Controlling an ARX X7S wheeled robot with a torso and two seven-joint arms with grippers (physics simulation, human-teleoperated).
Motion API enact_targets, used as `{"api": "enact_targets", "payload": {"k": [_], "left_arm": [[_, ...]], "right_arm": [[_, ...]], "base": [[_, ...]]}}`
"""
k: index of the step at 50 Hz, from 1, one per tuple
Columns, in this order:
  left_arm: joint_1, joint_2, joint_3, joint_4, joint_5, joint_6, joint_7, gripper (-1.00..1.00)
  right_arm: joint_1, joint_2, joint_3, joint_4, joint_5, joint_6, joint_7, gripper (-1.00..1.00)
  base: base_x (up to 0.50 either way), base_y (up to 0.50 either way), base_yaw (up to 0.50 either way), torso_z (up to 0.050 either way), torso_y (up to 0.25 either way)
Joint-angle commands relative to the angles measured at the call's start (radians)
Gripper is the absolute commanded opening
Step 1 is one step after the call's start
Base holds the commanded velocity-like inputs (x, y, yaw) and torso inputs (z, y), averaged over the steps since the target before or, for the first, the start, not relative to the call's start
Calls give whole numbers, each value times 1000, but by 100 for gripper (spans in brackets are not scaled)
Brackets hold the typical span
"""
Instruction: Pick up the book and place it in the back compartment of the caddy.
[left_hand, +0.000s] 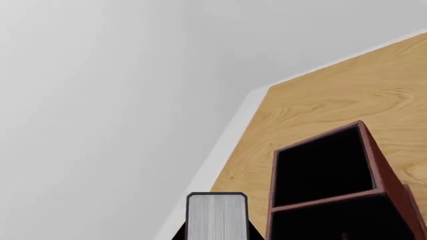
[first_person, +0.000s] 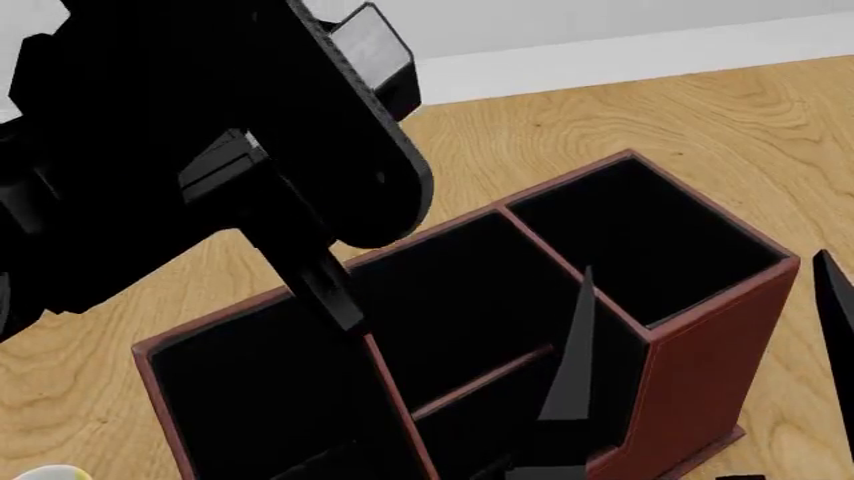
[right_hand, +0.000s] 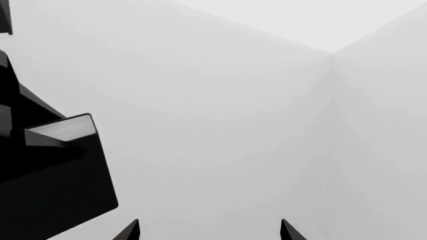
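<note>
— Where is the book (left_hand: 217, 216)?

— Off the wooden worktop (first_person: 694, 110) and not inside the caddy (first_person: 667, 330). The left wrist view shows its white-grey page edge end on, with a thin black cover around it, close to the camera. The caddy's red-brown wall stands just beside it in that view. How high the book hangs above the caddy, I cannot tell.

— And the left gripper (left_hand: 217, 236)?

— Clamped on the book. Only dark slivers of its fingers show, one at either side of the page edge. In the head view the left arm (first_person: 200, 130) is a big black mass over the caddy's left end.

— How does the caddy sit?

— Upright on the worktop, running at a slant toward the far edge, where a white strip borders the wood. Thin red-brown dividers split its black interior into several sections, and all that show are dark inside.

— The right gripper (first_person: 705, 340)?

— Its two black fingers stand well apart, holding nothing. One is over the caddy's middle divider and the other is beyond the caddy's right corner. Its wrist camera sees only pale walls and the left arm.

— Anything else?

— A pale yellow-white rounded object (first_person: 40, 472), barely in view at the caddy's near left.
</note>
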Motion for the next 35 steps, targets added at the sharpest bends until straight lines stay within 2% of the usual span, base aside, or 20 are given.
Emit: {"api": "enact_targets", "payload": {"k": [1,7,13,19,28,35], "left_arm": [[-15,49,-53,-37,-123,34,-176,-100],[4,68,-40,-42,-180,66,-232,-100],[13,85,1,-59,-163,70,-208,-100],[17,119,38,-99,-199,82,-231,-100],[2,122,90,-141,-73,109,-104,-100],[1,124,87,-203,-78,140,-61,-100]], "right_arm": [[-4,-10,25,-9,-20,-1,-16,100],[-3,-5,24,-10,-19,-6,-13,100],[-28,36,29,-27,-28,-35,15,100],[-94,142,22,-38,-68,-142,97,100],[-187,322,-48,-25,-172,-352,260,100],[-227,371,-70,-5,-214,-423,325,100]], "base": [[0,0,0,0,0],[0,0,0,0,2],[0,0,0,0,2],[0,0,0,0,2],[0,0,0,2,2],[0,0,0,0,1]]}}
